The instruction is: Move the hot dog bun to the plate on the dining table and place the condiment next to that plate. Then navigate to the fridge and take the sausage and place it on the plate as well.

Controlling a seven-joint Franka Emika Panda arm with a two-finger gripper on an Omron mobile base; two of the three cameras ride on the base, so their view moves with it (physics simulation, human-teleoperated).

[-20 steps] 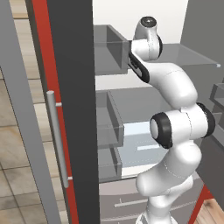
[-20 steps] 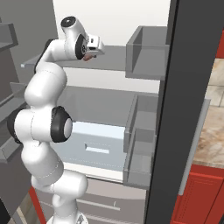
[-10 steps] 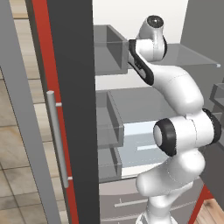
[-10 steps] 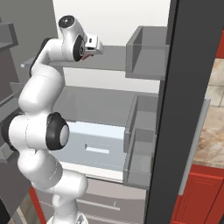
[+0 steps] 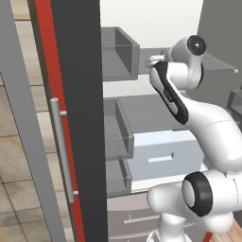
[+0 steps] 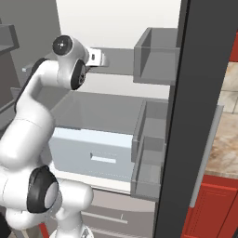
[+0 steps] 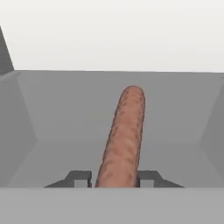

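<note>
The pinkish-brown sausage [image 7: 124,135] is held off the grey fridge shelf [image 7: 57,118] and points away from the hand. My gripper [image 7: 114,179] is shut on its near end, with a dark fingertip [image 7: 81,178] pressed to each side. In the base views the hand [image 5: 156,59] [image 6: 100,56] is in front of the upper shelf of the open fridge [image 5: 156,108] [image 6: 107,111]. A strip of a kitchen counter [image 6: 222,139], marble top over a red base, shows past the fridge door. The hot dog bun, the plate and the condiment are out of view.
The open fridge door [image 5: 75,118] stands close on the left with its long metal handle [image 5: 64,151] and grey door bins [image 5: 118,52]. A pale drawer [image 5: 160,153] sits below the shelf. The other door [image 6: 186,116] stands to the right.
The arm's upper joints have swung over and the hand has drawn back from the shelf. The jaws have drawn in a little more.
</note>
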